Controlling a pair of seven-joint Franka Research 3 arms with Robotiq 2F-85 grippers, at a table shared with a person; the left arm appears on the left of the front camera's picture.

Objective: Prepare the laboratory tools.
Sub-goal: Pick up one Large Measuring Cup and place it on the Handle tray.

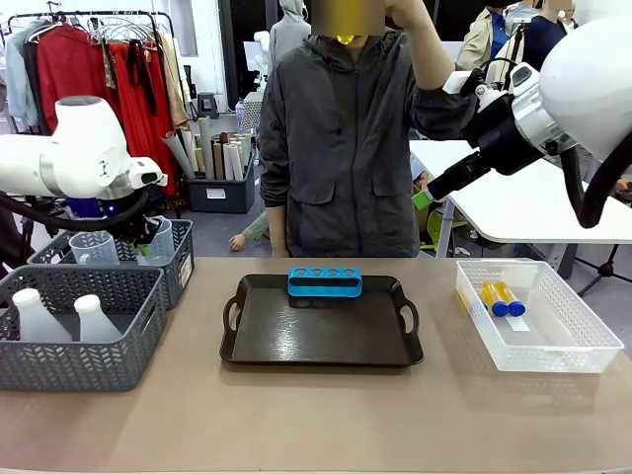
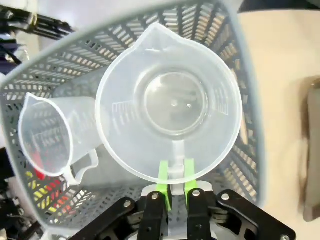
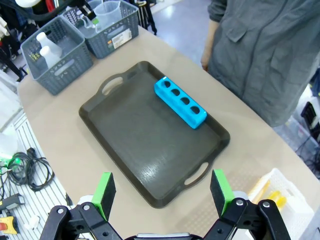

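My left gripper is shut on the handle of a clear measuring cup, seen from above inside the far grey mesh basket. A second clear cup lies beside it. Two white conical flasks stand in the near grey basket. The blue four-hole tube rack sits at the back of the black tray. Yellow, blue-capped tubes lie in the white basket. My right gripper hangs open high above the tray, holding nothing.
A person in a grey jacket stands at the far side behind the tray, one hand raised. The left arm hangs over the grey baskets at the left. Bare tabletop runs along the front.
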